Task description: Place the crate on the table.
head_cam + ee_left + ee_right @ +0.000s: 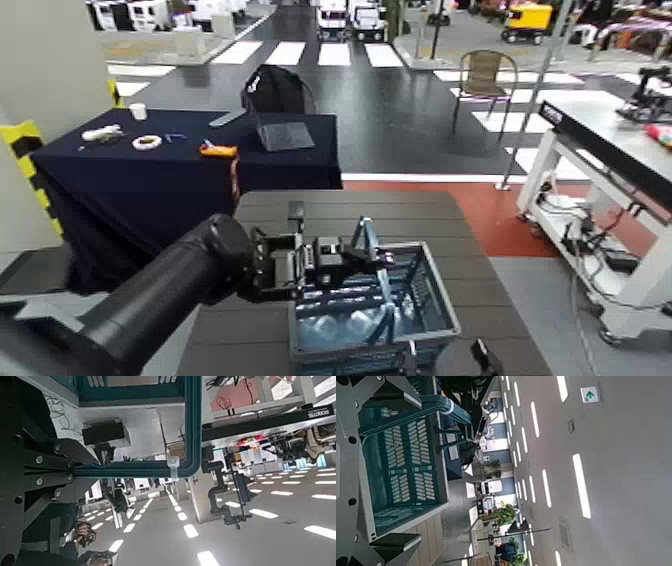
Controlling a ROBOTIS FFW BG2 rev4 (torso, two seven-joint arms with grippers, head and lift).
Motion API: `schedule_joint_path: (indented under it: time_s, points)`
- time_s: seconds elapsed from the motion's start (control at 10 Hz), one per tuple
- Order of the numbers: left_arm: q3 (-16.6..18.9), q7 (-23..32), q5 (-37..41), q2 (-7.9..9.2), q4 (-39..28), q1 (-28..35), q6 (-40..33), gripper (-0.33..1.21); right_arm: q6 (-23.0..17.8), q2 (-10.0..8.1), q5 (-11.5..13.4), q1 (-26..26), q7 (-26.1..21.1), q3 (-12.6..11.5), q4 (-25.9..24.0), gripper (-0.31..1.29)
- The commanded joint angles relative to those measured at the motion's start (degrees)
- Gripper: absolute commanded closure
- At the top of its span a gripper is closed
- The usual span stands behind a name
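Note:
The blue-grey crate (375, 312) sits at the near middle of the dark brown slatted table (400, 215); I cannot tell whether it rests on the top or hangs just above it. My left gripper (352, 256) reaches in from the lower left and is shut on one thin hoop handle (190, 431) at the crate's far rim. My right gripper (447, 358) is at the crate's near end, low in the head view, with its fingers (485, 355) spread apart. The right wrist view shows the lattice wall (407, 463) between those fingers. Pale shapes lie inside the crate.
A navy-draped table (180, 165) stands behind on the left with a dark flat case (283, 135), a tape roll (147, 142) and an orange tool (219, 150). A white-framed workbench (600, 125) stands right. A chair (487, 75) is farther back.

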Motion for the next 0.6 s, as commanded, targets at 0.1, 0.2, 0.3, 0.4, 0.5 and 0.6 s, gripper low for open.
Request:
schedule_joint_path:
  time_s: [0.1,0.2,0.3,0.4,0.5,0.6]
  points:
    - [0.0,-0.15,-0.21,-0.39,0.59,-0.43,-0.14,1.19,0.0,-0.01,-0.01,-0.33,0.0,0.33,0.02,0.14]
    - [-0.09,-0.33,-0.3,-0.48,0.67,-0.52,-0.14,1.19,0.0,-0.1,-0.01,-0.33,0.08,0.42,0.11,0.14]
    - [-0.26,-0.42,-0.3,-0.57,0.67,-0.61,-0.23,1.19,0.0,-0.1,-0.01,-0.42,0.08,0.51,0.11,0.13]
    - [-0.44,-0.42,-0.3,-0.65,0.67,-0.61,-0.41,1.18,0.0,-0.1,-0.01,-0.42,0.08,0.51,0.11,0.13]
    - [-0.79,-0.51,-0.3,-0.65,0.67,-0.52,-0.76,1.09,0.0,-0.01,-0.01,-0.42,0.08,0.51,0.11,0.14]
    - [-1.14,-1.03,-0.3,-0.65,0.67,-0.52,-1.2,0.9,0.0,-0.01,-0.01,-0.42,0.08,0.59,0.11,0.14]
